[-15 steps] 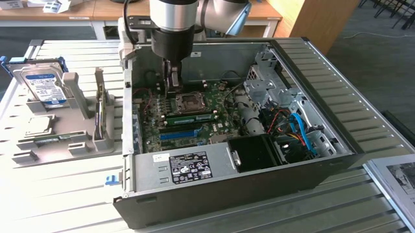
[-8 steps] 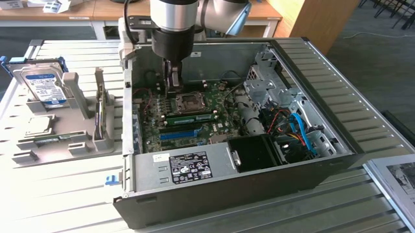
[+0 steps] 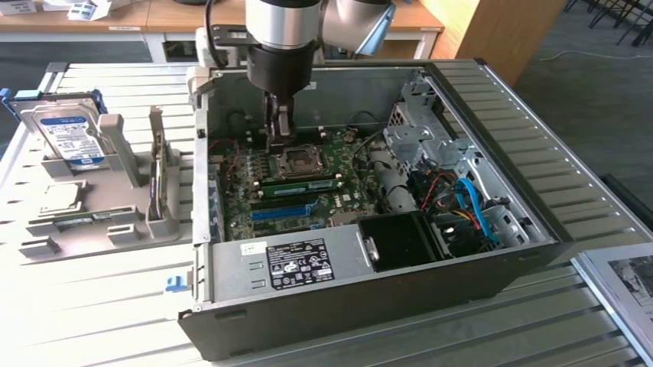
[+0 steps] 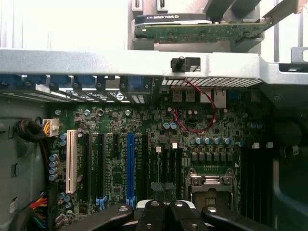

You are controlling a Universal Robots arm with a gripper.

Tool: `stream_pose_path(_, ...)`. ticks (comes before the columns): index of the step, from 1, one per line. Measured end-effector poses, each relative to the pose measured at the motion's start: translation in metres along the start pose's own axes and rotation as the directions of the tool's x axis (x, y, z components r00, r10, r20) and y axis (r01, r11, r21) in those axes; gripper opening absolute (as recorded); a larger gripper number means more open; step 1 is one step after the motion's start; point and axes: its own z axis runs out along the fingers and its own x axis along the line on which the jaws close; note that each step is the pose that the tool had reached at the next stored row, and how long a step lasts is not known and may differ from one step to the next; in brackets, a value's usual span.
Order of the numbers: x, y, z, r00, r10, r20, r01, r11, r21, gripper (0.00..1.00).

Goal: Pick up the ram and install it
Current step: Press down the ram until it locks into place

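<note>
Claw (image 4: 163, 211) pinched shut, apparently empty, poised low over motherboard (image 3: 306, 199) beside CPU socket (image 3: 300, 161). Ram (image 3: 298, 186) probably seated in slot just beside socket, edge-up as installed; case (image 3: 510, 260) on desk (image 3: 102, 306).

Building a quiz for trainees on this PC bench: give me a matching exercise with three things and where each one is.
1 hard drive
2 ram
3 tool

A shut, above the motherboard
B on the motherboard, beside the processor socket
C upright in the grey stand, outside the case

Pairs: 1-C, 2-B, 3-A.
</note>
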Motion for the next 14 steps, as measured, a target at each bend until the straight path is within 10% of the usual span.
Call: stream_pose_path(14,0.000,-0.0206,-0.0007,1.0000,0.000,0.0000,0.000,1.0000,-0.0010,0.10)
